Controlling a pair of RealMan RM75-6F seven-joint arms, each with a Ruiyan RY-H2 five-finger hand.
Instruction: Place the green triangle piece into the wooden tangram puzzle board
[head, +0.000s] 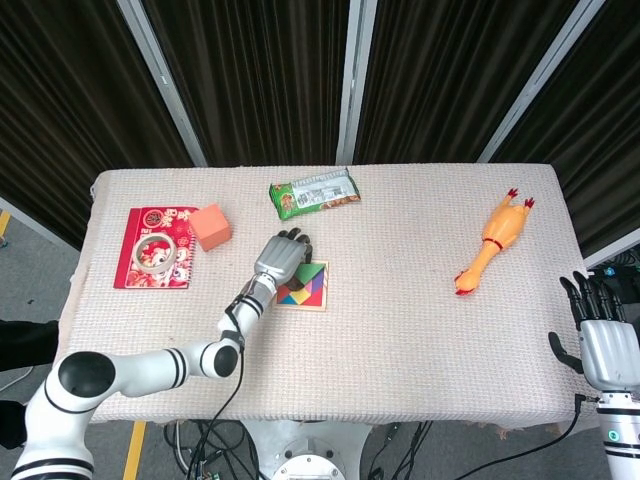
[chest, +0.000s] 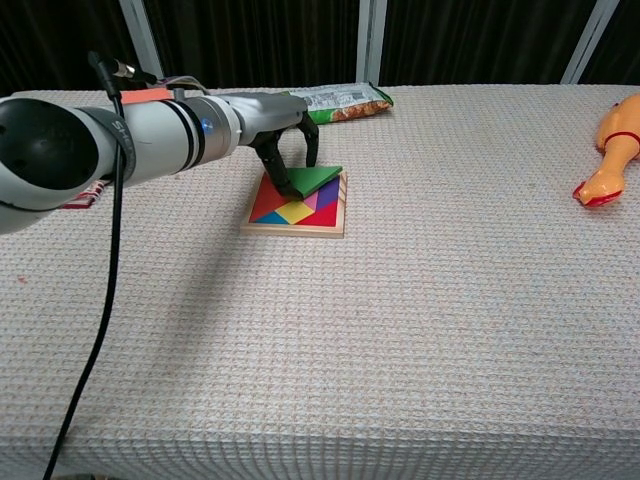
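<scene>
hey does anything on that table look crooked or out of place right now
Only the green triangle: it sits tilted on the far corner of the puzzle board, not flat in its slot, with the left hand holding it. The right hand is open, off the table.
</scene>
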